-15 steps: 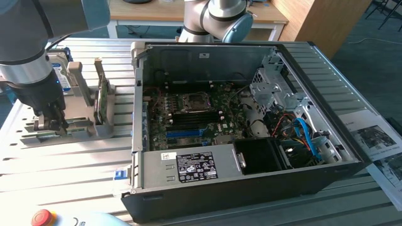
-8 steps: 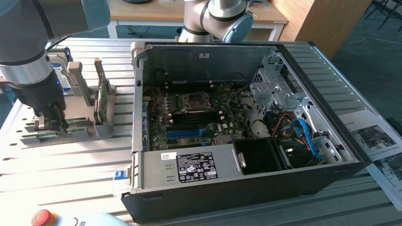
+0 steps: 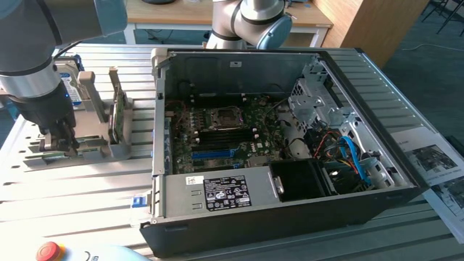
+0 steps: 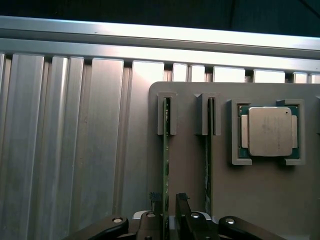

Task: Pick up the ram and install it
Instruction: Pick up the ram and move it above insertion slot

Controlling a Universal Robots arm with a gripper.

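Two ram sticks stand on edge in a grey holder (image 4: 190, 175). The nearer ram stick (image 4: 166, 150) runs between my gripper's (image 4: 167, 220) two fingers, which flank it with a small gap on one side, so the gripper is open. The second stick (image 4: 209, 150) stands one slot over. In the exterior view my gripper (image 3: 60, 142) hangs low over the holder (image 3: 101, 147) at the exterior view's left, with a ram stick (image 3: 116, 117) upright beside it. The open computer case (image 3: 377, 215) shows the green motherboard (image 3: 225, 133).
A processor (image 4: 270, 131) lies in a pocket of the holder. A hard drive with a blue label (image 3: 70, 87) stands behind my arm. Ribbed aluminium table (image 4: 75, 150) surrounds the holder. A red stop button (image 3: 49, 251) sits at the front; papers (image 3: 435, 157) lie at the exterior view's right.
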